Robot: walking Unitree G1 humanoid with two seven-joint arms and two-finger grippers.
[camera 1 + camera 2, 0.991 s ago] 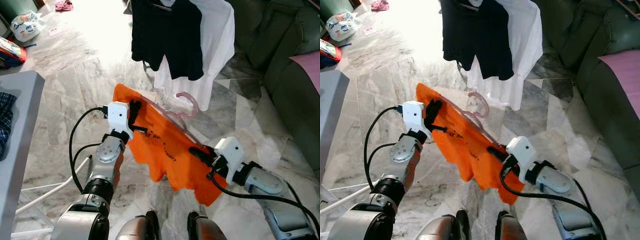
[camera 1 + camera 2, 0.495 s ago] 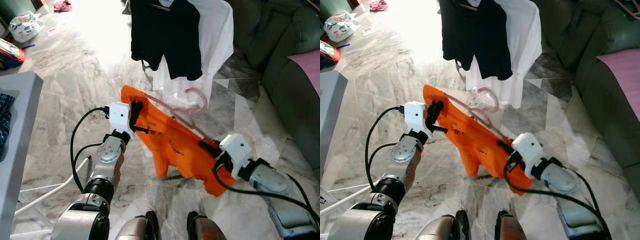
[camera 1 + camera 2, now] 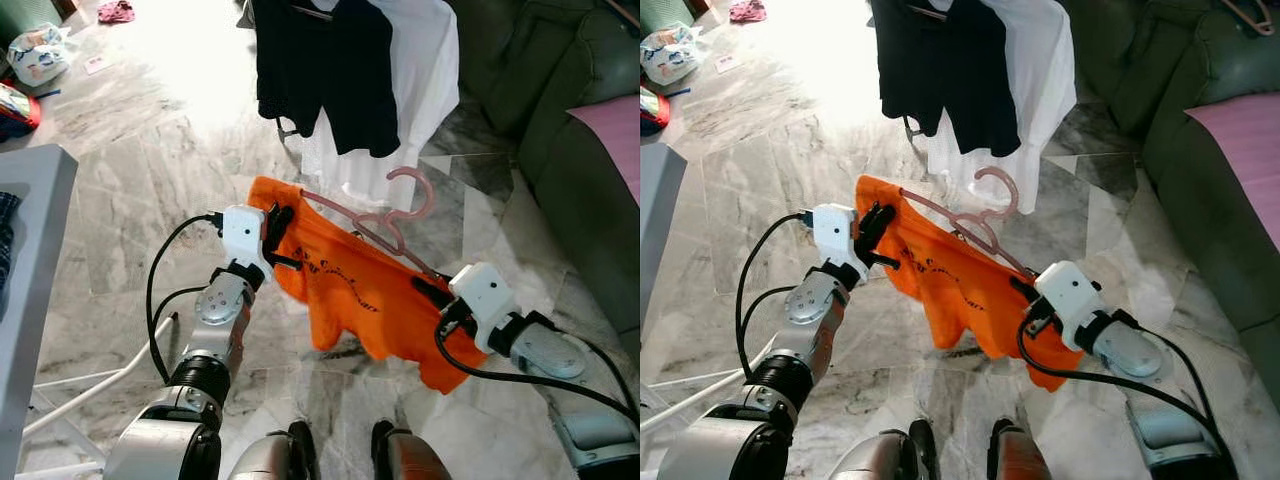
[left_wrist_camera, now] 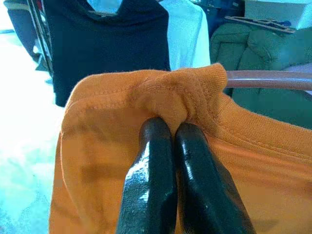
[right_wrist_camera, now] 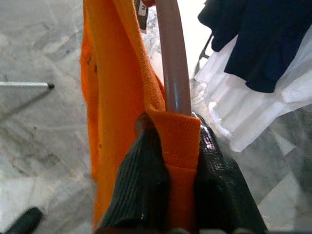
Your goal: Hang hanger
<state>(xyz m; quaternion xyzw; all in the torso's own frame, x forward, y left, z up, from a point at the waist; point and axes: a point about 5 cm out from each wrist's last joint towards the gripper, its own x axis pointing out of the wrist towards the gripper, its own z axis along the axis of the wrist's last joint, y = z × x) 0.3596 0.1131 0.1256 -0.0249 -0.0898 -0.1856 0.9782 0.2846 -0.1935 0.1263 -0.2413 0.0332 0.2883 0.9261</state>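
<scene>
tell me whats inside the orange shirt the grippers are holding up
A pink hanger runs inside the orange shirt; its hook and part of its arms stick out. The ends are covered by cloth where the left gripper and right gripper pinch.

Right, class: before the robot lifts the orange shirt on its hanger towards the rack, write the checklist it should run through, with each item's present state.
1. Left gripper pinching the orange shirt at the shoulder: ok.
2. Right gripper clamped on shirt and pink hanger arm: ok.
3. Hanger hook free and pointing up: ok.
4. Shirt seated on both hanger arms: cannot tell, the cloth hides them.
5. Free spot on the rail beside the black shirt and white shirt: cannot tell, the rail is out of frame.
</scene>
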